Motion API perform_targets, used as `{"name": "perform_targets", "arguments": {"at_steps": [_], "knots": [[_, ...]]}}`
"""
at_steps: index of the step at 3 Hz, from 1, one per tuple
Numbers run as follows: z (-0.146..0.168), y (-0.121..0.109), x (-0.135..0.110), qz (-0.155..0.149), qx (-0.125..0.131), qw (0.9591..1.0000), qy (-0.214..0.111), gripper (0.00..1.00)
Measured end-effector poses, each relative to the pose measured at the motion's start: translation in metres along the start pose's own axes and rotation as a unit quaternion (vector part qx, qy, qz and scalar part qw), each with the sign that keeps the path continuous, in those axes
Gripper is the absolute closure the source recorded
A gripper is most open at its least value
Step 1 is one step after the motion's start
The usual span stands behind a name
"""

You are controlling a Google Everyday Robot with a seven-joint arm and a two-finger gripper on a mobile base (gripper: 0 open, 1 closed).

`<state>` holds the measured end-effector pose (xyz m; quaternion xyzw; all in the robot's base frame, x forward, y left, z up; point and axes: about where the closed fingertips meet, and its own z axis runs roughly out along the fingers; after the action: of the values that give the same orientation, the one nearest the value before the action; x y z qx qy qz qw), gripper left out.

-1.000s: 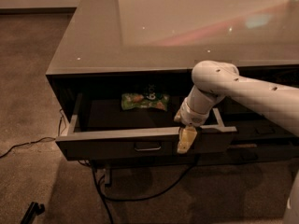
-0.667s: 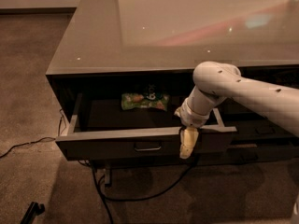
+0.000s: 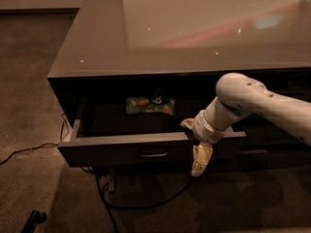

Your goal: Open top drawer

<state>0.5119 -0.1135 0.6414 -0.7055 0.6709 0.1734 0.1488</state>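
Your top drawer [image 3: 116, 148] is sitting open, holding 1 green snack bag [image 3: 150, 105]. Your claw [image 3: 200, 155] is hanging over its front; its jaws are open.

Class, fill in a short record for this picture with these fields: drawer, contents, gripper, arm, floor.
drawer: top drawer open, standing out from the cabinet, handle at the centre of its front
contents: green snack bag lying towards the back
gripper: gripper at the drawer's front panel, right of the handle
arm: white arm reaching in from the right
floor: black cable lying below the drawer
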Motion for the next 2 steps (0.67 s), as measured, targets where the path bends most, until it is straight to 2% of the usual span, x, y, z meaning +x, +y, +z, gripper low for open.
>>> {"name": "perform_targets", "arguments": {"at_steps": [1, 2], "knots": [[-0.001, 0.023, 0.002, -0.018, 0.000, 0.9996, -0.021, 0.18], [-0.001, 0.045, 0.006, -0.030, -0.001, 0.9990, -0.033, 0.42]]}}
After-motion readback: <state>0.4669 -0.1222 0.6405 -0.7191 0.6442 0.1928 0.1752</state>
